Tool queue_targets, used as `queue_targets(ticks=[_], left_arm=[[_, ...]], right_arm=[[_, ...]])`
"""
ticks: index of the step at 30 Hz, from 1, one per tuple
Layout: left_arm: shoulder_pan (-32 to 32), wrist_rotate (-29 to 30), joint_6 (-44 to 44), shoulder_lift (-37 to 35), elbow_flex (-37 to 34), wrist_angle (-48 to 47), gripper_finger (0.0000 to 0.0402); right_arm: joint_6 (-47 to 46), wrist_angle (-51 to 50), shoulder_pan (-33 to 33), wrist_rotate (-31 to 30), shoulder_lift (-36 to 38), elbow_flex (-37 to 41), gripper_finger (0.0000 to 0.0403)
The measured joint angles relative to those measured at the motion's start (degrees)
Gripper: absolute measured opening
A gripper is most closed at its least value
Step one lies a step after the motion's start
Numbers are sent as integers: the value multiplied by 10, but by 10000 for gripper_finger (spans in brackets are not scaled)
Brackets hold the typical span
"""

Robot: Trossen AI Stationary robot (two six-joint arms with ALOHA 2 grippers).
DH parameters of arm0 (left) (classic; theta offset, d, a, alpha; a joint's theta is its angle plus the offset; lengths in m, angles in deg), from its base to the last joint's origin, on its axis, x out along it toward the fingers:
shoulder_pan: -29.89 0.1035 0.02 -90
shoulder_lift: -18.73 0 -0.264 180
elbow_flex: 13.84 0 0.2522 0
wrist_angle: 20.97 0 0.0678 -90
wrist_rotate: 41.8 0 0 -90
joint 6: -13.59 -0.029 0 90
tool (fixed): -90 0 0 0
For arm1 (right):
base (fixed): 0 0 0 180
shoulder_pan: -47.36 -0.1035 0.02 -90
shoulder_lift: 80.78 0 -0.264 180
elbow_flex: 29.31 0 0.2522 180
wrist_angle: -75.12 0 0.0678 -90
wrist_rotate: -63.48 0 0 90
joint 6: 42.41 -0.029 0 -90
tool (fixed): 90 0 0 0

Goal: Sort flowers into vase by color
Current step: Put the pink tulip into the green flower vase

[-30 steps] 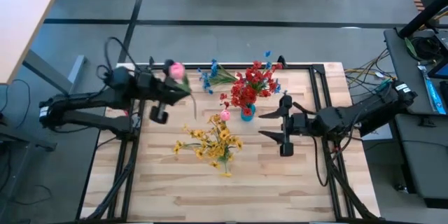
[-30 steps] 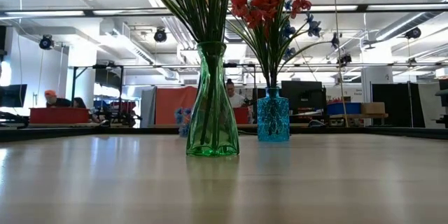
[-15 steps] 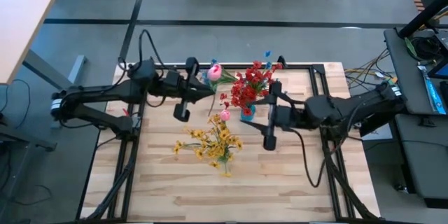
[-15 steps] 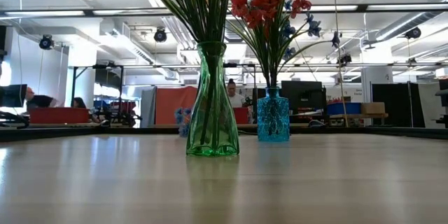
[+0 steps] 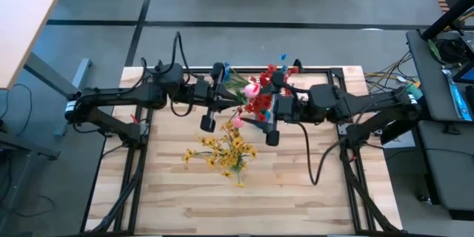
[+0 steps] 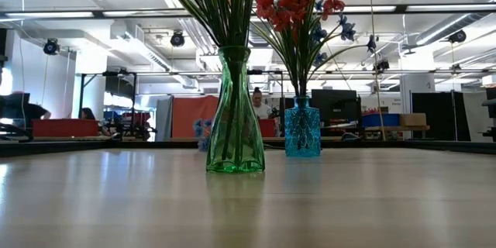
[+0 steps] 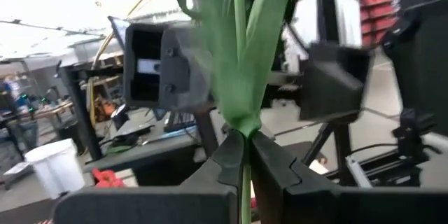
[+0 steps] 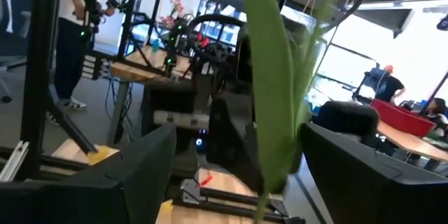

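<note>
The pink bud (image 5: 252,88) was a small rounded bloom on a thin green stem (image 7: 241,77) with long, smooth, blade-shaped leaves. The left tool (image 7: 242,155) was clamped tight on that stem, which rose straight out from between its dark fingers, the bud beyond its tip. The right tool (image 5: 269,110) met it head-on above the far half of the wooden plank worktop (image 5: 296,185), its fingers spread wide, with the leafy stem standing between them and touched by neither. Just under both tools stood the faceted blue glass vase (image 6: 301,128) of red sprigs (image 6: 293,4); nearer the left tool's side, a waisted green glass vase (image 6: 235,120) held yellow sprigs (image 5: 226,150).
</note>
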Motion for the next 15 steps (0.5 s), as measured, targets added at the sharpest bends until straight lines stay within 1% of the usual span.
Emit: queue_targets(ticks=[2, 4, 7, 10, 15], left_arm=[[0, 2, -5, 8, 8, -6, 0], [-1, 2, -7, 10, 10, -8, 0], [-1, 2, -7, 9, 10, -4, 0], [-1, 2, -8, 8, 10, 0, 0], [-2, 5, -9, 7, 10, 3, 0]], right_arm=[[-1, 7, 6, 2, -5, -5, 293], [-1, 23, 8, 2, -8, -6, 277], [-1, 30, 10, 4, -8, -6, 232], [-6, 33, 12, 4, -7, -6, 165], [-5, 35, 15, 4, -8, -6, 34]])
